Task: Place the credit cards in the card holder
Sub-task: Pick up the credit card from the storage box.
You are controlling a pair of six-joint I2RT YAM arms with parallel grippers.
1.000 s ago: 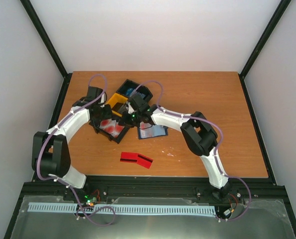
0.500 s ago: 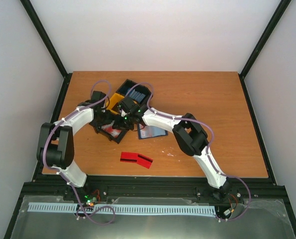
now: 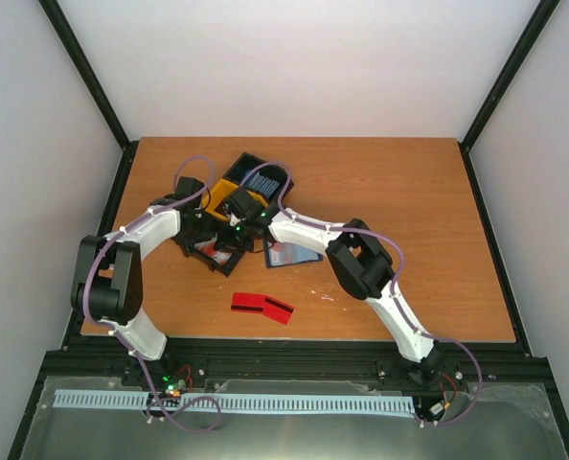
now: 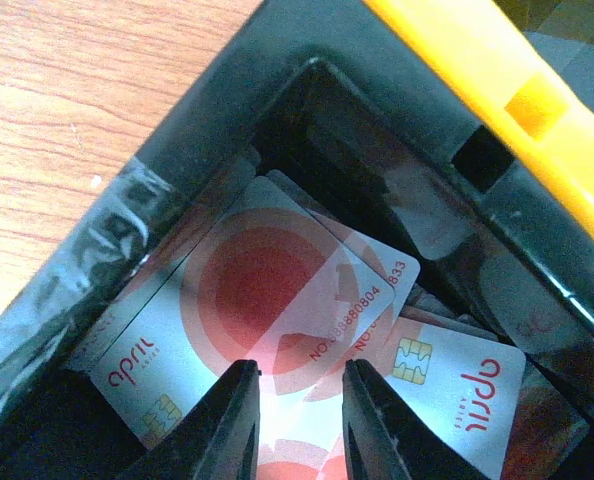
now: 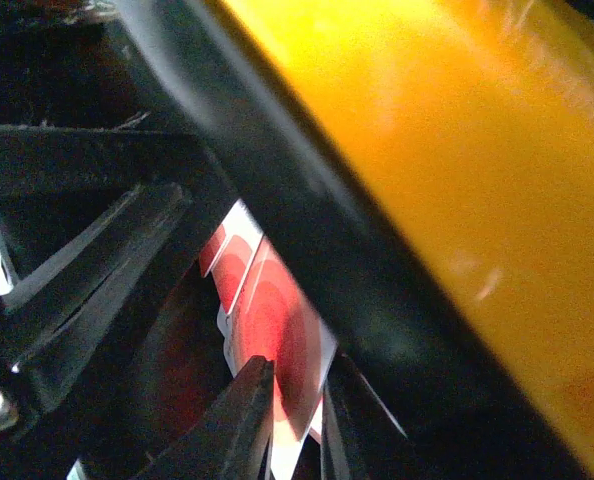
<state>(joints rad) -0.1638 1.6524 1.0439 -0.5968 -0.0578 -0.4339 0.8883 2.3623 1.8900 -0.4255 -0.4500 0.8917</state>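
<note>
Top external view: both arms are now gathered over the black bin

Compared with one second ago, the left arm point(image 3: 141, 230) has folded inward and the right arm point(image 3: 308, 230) has shifted to the left; both wrists now meet over the black bin point(image 3: 229, 266), which touches the yellow bin point(image 3: 229, 189). I judge that the step in hand is picking a card out of the stock, and that no insertion has started.

In the left wrist view the left jaws stand a little parted over the credit cards point(image 4: 267, 290), with a card face showing in the gap; I see no card pinched. In the right wrist view the right jaws are nearly together and a red card runs down into the narrow gap; whether they clamp it I cannot tell.

The cards in the bin lie flat and overlapped, printed faces up; in the left wrist view their long axes run from lower left to upper right, toward the bin corner. Two red cards lie on the bench point(image 3: 409, 211), well apart from the bin; their long axes run left to right and dip slightly to the right, with a dark stripe along each.

The card holder point(image 3: 294, 255) lies on the bench just right of the bin, partly under the right arm, long axis about left to right; nobody holds it.
</note>
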